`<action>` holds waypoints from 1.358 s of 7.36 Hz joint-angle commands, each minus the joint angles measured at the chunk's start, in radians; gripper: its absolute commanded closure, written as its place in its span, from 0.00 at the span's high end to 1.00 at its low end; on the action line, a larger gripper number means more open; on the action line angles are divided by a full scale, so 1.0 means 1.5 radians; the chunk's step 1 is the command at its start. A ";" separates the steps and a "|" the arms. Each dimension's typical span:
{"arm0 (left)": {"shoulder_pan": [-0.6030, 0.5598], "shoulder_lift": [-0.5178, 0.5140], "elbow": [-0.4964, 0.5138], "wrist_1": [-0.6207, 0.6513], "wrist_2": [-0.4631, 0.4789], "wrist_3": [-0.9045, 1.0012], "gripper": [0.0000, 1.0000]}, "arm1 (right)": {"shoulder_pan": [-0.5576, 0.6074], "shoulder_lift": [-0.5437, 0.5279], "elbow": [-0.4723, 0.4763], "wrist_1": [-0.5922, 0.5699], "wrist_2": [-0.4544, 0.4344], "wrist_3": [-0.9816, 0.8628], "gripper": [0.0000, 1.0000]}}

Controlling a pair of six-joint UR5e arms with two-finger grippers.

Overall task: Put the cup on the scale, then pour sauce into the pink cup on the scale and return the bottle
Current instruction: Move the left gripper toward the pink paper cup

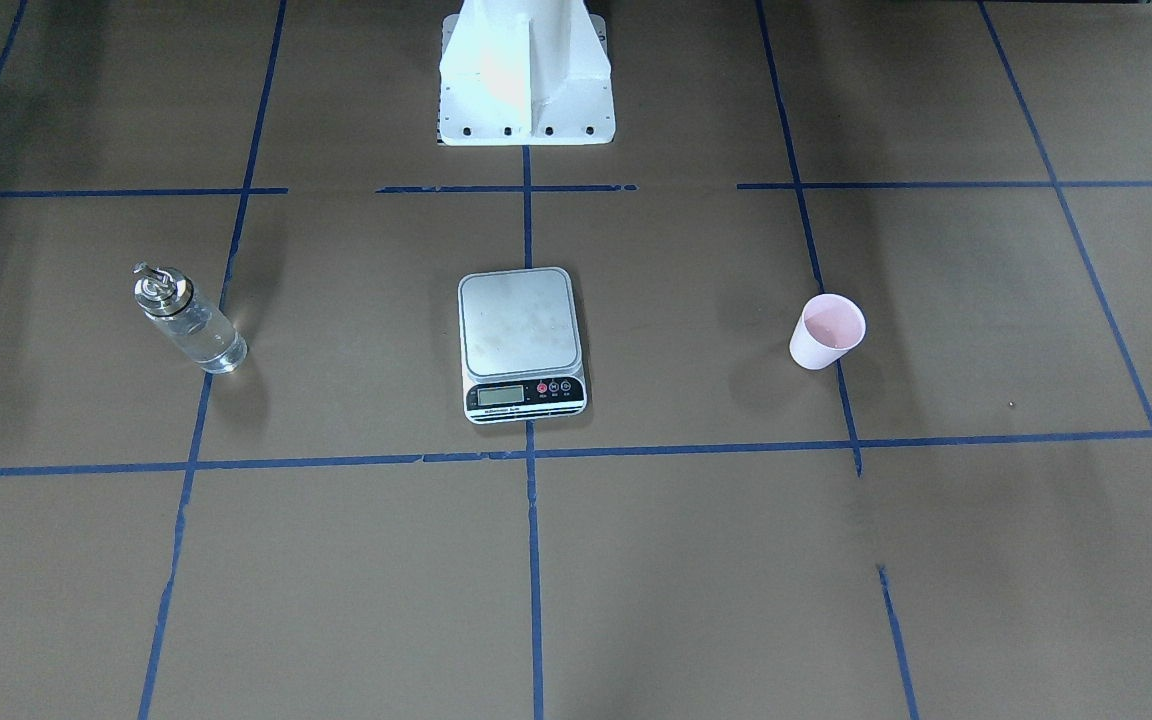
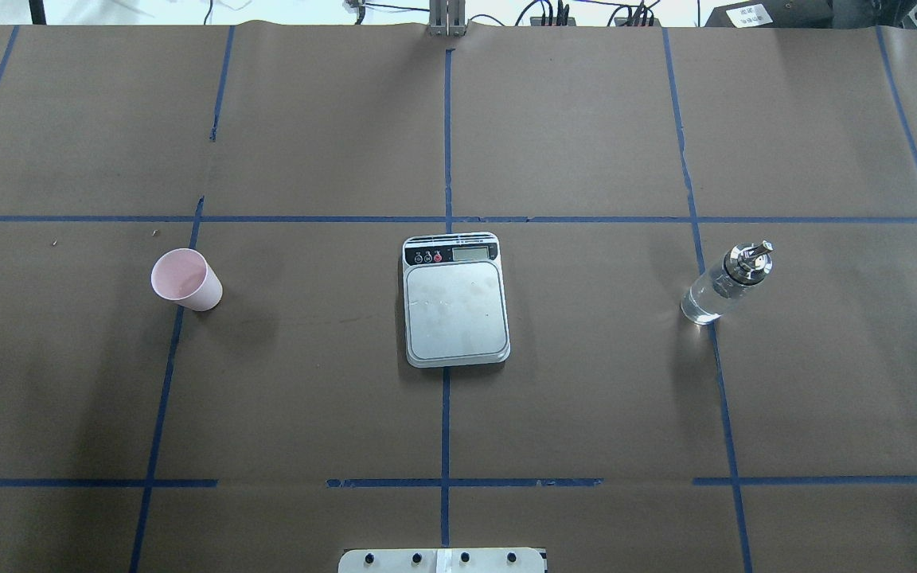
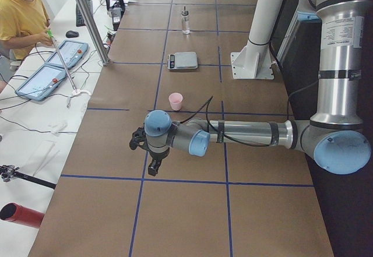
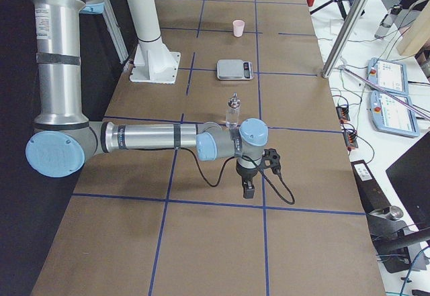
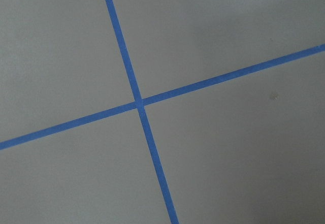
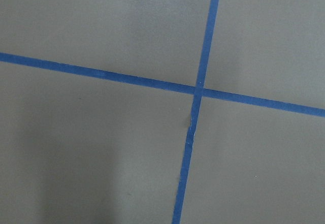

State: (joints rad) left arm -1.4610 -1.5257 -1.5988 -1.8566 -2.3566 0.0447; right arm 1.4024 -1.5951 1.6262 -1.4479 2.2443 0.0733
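- Step in hand: the first one, cup onto scale, not yet begun; nothing is held, as far as the side views show.
- Scale [image 2: 455, 310] lies flat mid-worktop [image 2: 586, 382], platform bare, display strip on the side away from the robot.
- Pink cup [image 2: 185, 278] stands upright and open-mouthed, well apart from the scale on the robot's left.
- Glass bottle [image 2: 725, 284] stands upright, well apart from the scale on the robot's right, with clear sauce [image 2: 701, 306] inside and a silver spout cap.
- Left gripper [image 3: 152, 166] points down over a blue tape crossing [image 5: 138, 103], farther from the scale than the cup is. Wide or narrow: cannot tell.
- Right gripper [image 4: 248, 187] points down, farther from the scale than the bottle. Jaw state: cannot tell.
- Next, probably: the left arm goes scale-ward to the cup, grips its wall, lifts it and sets it centred on the platform.
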 commanded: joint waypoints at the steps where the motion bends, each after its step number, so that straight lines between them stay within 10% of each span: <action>1: 0.000 -0.002 0.012 -0.012 -0.002 -0.010 1.00 | -0.001 0.000 -0.002 0.000 0.016 0.006 1.00; 6: 0.146 -0.058 0.005 -0.223 -0.029 -0.346 0.97 | -0.079 0.003 0.000 0.059 0.018 0.010 1.00; 10: 0.329 -0.142 -0.043 -0.182 0.030 -0.629 0.91 | -0.079 0.005 0.002 0.058 0.037 0.010 1.00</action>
State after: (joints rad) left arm -1.0348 -1.7096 -1.6349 -2.1642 -2.3489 -0.8116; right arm 1.2845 -1.5881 1.6282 -1.3605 2.2788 0.0886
